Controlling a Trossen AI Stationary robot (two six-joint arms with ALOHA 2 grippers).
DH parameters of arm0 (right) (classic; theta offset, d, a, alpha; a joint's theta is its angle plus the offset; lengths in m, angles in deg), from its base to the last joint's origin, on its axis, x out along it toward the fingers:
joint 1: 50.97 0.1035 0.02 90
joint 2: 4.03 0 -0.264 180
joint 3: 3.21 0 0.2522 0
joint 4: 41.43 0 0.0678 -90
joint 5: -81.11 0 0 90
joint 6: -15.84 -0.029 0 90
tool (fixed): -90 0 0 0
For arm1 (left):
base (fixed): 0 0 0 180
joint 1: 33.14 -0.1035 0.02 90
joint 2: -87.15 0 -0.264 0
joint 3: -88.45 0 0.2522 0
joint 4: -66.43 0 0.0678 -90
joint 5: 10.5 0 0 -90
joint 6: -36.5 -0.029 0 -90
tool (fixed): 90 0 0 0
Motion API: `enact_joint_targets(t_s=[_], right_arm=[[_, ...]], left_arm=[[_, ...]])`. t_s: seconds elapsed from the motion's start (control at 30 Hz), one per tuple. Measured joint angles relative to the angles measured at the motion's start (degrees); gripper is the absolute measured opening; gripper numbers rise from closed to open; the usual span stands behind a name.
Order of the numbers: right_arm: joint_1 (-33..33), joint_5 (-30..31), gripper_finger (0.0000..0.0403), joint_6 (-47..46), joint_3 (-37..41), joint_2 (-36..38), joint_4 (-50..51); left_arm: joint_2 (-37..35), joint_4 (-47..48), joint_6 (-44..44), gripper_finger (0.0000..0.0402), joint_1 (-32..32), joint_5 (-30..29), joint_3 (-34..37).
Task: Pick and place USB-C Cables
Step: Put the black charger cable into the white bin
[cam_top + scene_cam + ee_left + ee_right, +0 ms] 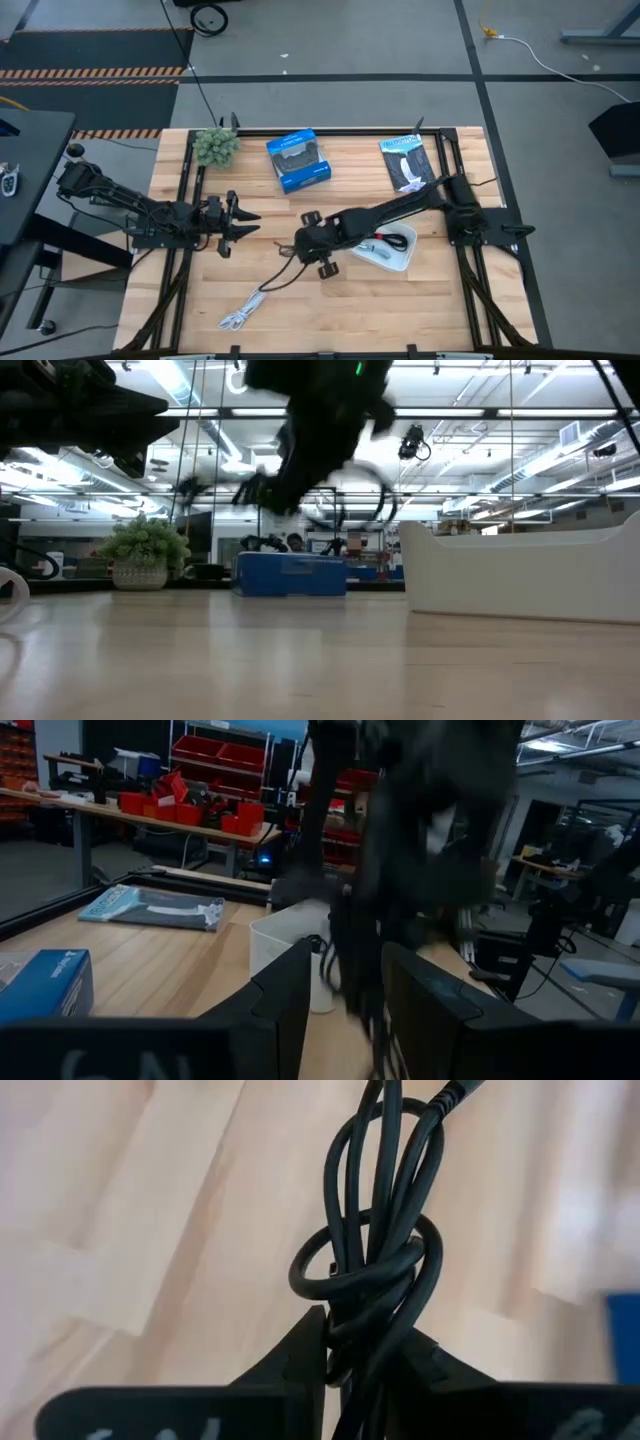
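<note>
I'm seeing the black cable [372, 1270] hanging knotted in my right gripper [362, 1348], whose fingers are clenching on the bundle above the table's [330, 310] middle, just beside the white tray [392, 258]. The white cable [243, 309] is lying loose near the front edge. No writing is reading clearly on the blue box [298, 160]. My right arm is reaching across from the right edge. My left gripper [240, 223] is waiting with fingers parted near the left edge.

Colour check from my station.
I read a black cable [370, 1270], white cable [243, 312], white tray [392, 262], blue box [298, 161], green plant [215, 146], and pale wood table [330, 310].
</note>
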Motion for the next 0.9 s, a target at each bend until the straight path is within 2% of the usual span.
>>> enact_joint_targets(t_s=[0.3,0.53,0.7,0.9], right_arm=[[0.14,0.95,0.0073,-10.71,-0.04,17.45,9.83],[4.26,7.25,0.0074,-17.66,1.42,26.85,16.01],[7.39,11.00,0.0074,-21.08,9.10,34.11,13.78],[8.44,11.74,0.0074,-25.59,24.44,42.20,5.38]], left_arm=[[0.02,0.17,0.00,0.0133,0.02,0.00,0.01],[0.02,0.20,0.00,0.0133,0.00,0.02,0.00],[0.00,0.20,0.00,0.0133,0.01,0.00,0.01],[0.00,0.21,0.00,0.0133,0.00,0.00,0.02]])
